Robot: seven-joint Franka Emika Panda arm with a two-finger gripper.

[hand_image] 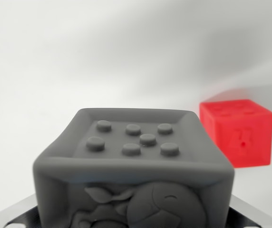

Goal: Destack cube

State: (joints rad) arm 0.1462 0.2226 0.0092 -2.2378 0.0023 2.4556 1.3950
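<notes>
Bottom centre: grey cube [133,166] filling frame, apparently being carried | right: red cube [237,133] sitting apart, destacked | gripper: opening not visible, can't tell.

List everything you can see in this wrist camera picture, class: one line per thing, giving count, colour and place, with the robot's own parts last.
grey cube: one, dark grey, front centre, very close to the camera, seven raised studs on its top face, relief figure on its front face.
red cube: one, red, on the wrist view's right, farther back, apart from the grey cube.
surface: one, white, all around and behind the cubes.
end effector: dark parts at the bottom corners beside the grey cube; too little shows to tell its state.
</notes>
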